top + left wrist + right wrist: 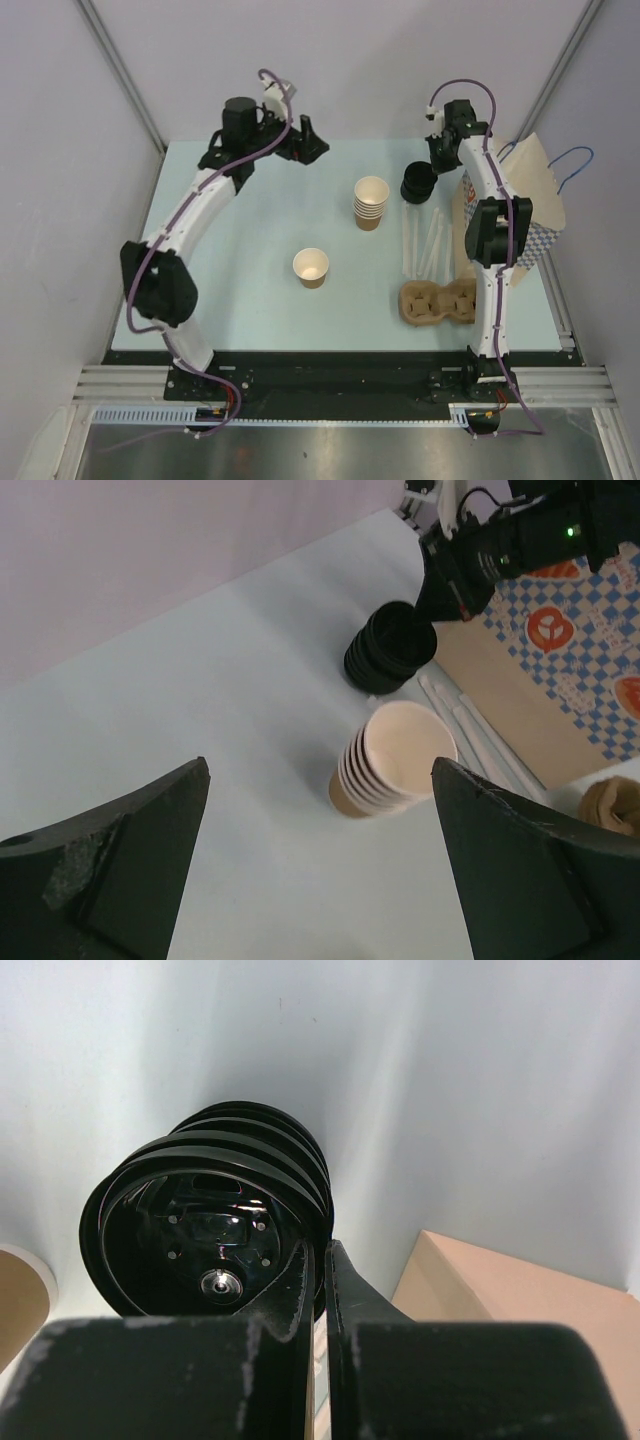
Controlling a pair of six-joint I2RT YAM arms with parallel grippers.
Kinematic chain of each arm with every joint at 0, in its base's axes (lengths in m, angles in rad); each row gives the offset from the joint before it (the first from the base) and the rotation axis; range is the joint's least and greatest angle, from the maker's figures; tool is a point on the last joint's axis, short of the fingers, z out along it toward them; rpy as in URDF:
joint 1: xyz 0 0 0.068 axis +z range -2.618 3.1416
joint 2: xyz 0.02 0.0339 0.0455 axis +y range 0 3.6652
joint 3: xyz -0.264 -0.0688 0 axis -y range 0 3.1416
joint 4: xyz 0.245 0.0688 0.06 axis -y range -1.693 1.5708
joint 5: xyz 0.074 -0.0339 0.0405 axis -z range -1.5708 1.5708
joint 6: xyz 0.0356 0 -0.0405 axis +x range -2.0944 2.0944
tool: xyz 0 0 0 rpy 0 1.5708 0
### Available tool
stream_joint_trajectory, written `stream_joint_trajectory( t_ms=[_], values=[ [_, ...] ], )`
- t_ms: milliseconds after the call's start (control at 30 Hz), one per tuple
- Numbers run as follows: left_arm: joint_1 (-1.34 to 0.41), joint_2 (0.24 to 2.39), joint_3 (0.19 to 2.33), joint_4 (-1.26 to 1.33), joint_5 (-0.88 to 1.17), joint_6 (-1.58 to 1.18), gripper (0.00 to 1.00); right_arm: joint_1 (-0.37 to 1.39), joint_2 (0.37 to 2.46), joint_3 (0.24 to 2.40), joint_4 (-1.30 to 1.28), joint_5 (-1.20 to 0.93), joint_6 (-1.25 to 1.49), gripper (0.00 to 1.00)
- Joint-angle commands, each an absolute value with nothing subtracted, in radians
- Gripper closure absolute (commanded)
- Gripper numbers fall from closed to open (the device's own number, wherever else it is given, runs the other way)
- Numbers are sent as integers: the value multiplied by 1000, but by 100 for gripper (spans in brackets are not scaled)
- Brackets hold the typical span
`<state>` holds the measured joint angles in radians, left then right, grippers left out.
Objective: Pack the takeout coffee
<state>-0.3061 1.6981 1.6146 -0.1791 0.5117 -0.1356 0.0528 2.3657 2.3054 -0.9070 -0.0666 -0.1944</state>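
Observation:
No lidded takeout coffee is in view. A single lidless tan cup [311, 267] stands mid-table. Further back is a stack of lidless tan cups [371, 203] [395, 760]. To its right sits a stack of black lids [418, 183] [392, 647] [210, 1210]. My right gripper [428, 165] [322, 1252] is down at that stack, shut on the rim of the top black lid, one finger inside it and one outside. My left gripper [308, 140] [320, 770] hangs open above the back of the table, left of the cup stack, with nothing between its fingers.
A kraft paper bag [535, 200] [560, 670] [500, 1280] lies at the right edge under the right arm. Several clear-wrapped straws [425, 245] lie beside it. A cardboard cup carrier [438, 303] sits near the front right.

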Motion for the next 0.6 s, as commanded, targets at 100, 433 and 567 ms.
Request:
stream_joint_trajectory(
  t_ms=[100,433,567],
  values=[
    [-408,2069,2021,-57,454,-204,3,41,2290,2347,-893,-84,-129,100],
    [-460,2368,2243,29,543,-190,4,29,2295,2362,-871,-113,-68,100],
    [-462,2431,2283,81,580,-232,3,29,2301,2365,-865,-121,-57,100]
  ],
)
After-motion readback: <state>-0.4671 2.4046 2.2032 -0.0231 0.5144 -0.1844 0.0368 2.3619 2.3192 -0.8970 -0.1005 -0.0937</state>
